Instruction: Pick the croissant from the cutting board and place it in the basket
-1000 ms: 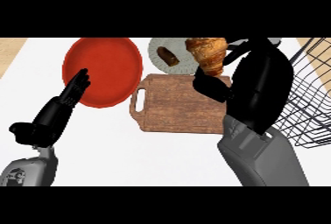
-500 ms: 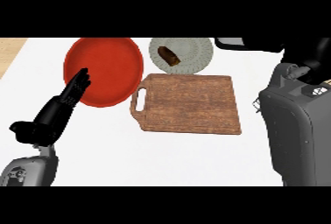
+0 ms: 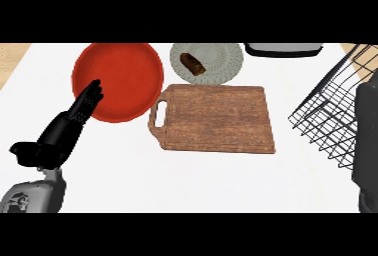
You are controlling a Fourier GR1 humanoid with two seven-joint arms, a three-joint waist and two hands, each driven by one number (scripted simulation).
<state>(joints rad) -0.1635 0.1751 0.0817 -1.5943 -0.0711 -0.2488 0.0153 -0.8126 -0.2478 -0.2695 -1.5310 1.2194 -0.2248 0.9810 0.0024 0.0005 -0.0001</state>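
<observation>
1. Wooden cutting board point(image 3: 214, 118) in the middle of the white counter point(image 3: 184, 180), handle to the left, bare on top.
2. No croissant to see anywhere; not possible to tell where it is.
3. Black wire basket point(image 3: 332, 117) at the right edge, tilted, its inside mostly hidden.
4. Left hand point(image 3: 70, 122) low at the left, resting, fingers straight and close together, pointing up, tips over the edge of the red plate point(image 3: 118, 80).
5. Right hand out of sight; only a dark grey forearm point(image 3: 367, 150) at the right border, beside the basket.
6. Grey plate point(image 3: 208, 62) above the board, a small brown piece point(image 3: 193, 63) on it.
</observation>
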